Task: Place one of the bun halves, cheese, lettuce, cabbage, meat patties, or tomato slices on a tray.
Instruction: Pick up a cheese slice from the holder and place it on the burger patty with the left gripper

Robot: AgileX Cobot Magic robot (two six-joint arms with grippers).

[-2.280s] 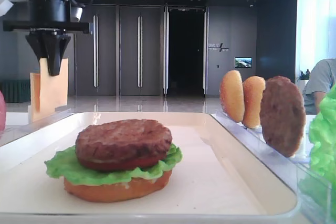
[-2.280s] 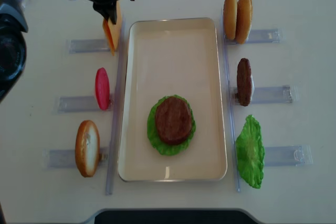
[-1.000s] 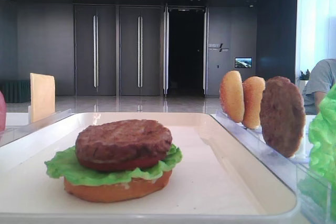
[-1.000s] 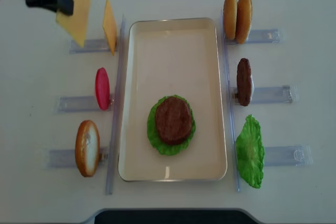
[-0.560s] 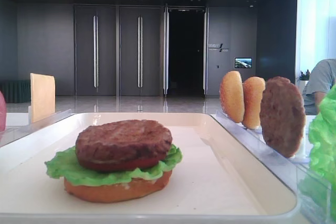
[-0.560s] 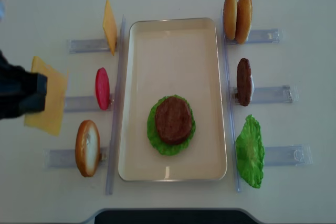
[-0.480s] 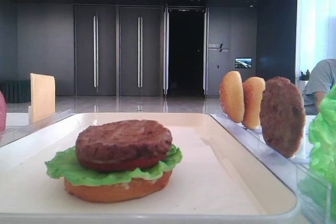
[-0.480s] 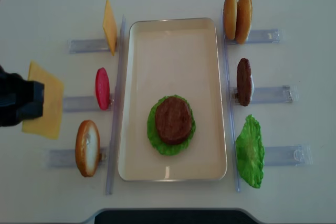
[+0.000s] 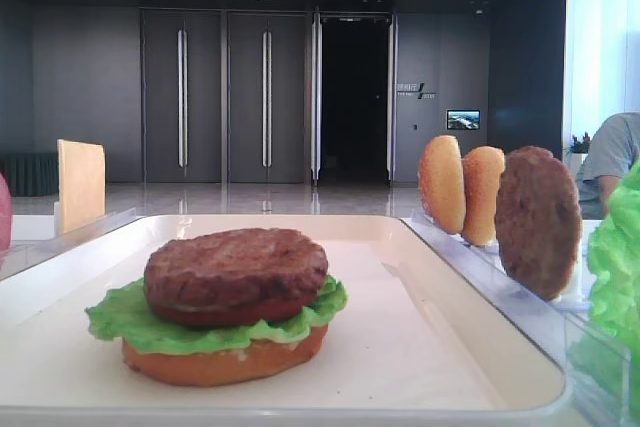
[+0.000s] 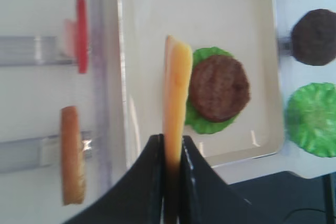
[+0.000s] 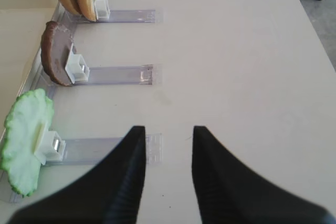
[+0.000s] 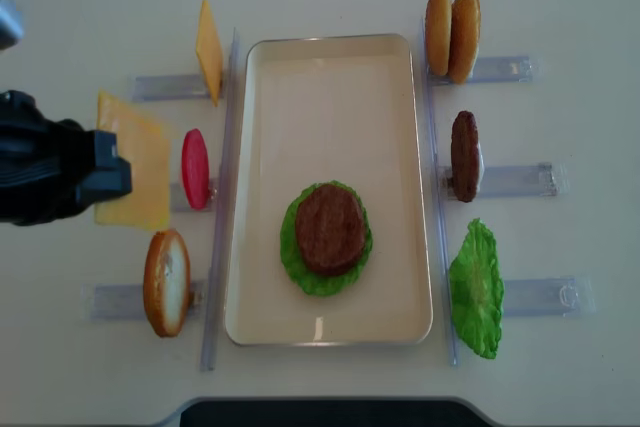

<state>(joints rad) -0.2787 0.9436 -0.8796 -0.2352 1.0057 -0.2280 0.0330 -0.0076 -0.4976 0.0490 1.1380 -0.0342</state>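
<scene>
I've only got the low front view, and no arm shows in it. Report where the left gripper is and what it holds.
Observer: The left gripper is out to the left of the tray, outside your frame, shut on a cheese slice.
Operator: Give me the slice's attitude.
Observer: The left wrist view shows it edge-on, pinched at one edge, with the rest sticking out free.
Operator: Now report the right arm.
Observer: The right gripper is open with nothing between its jaws. It is over the table beside the lettuce and its clear holder.
</scene>
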